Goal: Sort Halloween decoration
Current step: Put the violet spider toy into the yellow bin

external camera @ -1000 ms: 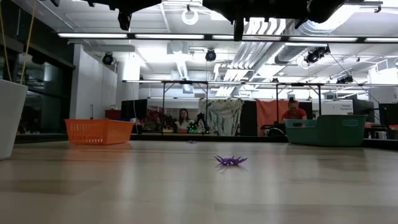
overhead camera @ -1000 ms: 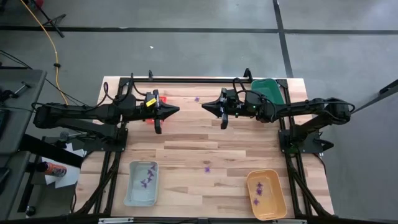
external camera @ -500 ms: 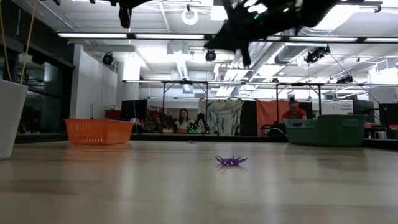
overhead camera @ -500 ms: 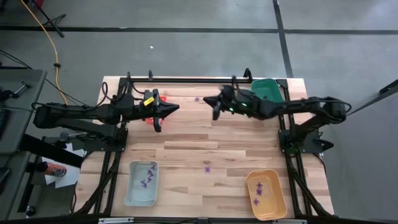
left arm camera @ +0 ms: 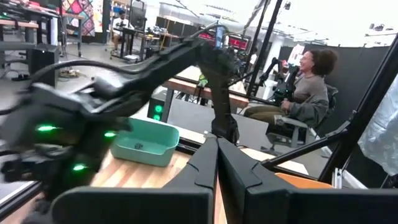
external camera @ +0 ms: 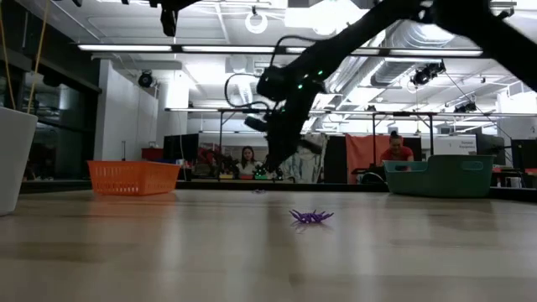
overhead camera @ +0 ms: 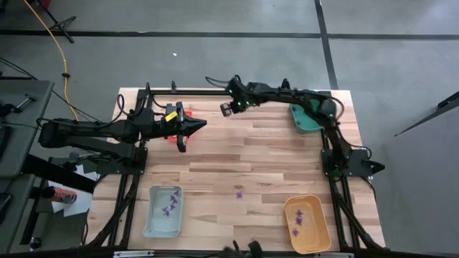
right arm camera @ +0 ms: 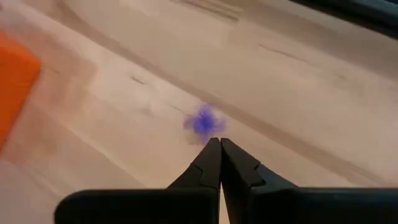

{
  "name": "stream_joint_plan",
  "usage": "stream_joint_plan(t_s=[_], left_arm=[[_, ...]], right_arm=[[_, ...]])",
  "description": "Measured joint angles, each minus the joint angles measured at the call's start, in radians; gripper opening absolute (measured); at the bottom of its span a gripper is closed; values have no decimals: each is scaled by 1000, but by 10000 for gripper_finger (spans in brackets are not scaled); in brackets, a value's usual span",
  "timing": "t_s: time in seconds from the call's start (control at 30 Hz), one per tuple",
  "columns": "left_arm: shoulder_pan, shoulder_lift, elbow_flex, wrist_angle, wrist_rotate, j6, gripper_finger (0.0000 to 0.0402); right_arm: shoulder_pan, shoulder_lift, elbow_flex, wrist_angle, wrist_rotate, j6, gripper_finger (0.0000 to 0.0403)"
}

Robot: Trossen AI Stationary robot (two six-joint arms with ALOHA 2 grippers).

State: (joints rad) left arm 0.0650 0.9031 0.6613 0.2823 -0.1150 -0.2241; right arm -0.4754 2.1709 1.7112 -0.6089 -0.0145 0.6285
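Right hand (overhead camera: 226, 109) swung out to the counter's far edge, fingers together, above a purple decoration (right arm camera: 204, 123) (unsorted); left hand (overhead camera: 192, 129) together, waiting.

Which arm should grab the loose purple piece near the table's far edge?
Right. The right gripper, shut, is pointed at that purple piece, just ahead of its fingertips. The left gripper, also shut, waits over the left side, farther from it. It must open first.
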Motion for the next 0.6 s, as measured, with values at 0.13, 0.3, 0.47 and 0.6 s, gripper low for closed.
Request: stream_joint_plan(t_s=[0.13,0.3,0.47,0.6], left_arm=[[0,0,0,-1,0,0,0],[0,0,0,-6,0,0,0],[0,0,0,-35,0,-1,0],[0,0,0,-53,1,-24,0]], right_arm=[[-32,113,166,-82,-114,8,0],[-34,209,319,-145,-172,50,0],[-27,259,403,-181,-174,105,0],[-29,270,426,-213,-196,110,0]])
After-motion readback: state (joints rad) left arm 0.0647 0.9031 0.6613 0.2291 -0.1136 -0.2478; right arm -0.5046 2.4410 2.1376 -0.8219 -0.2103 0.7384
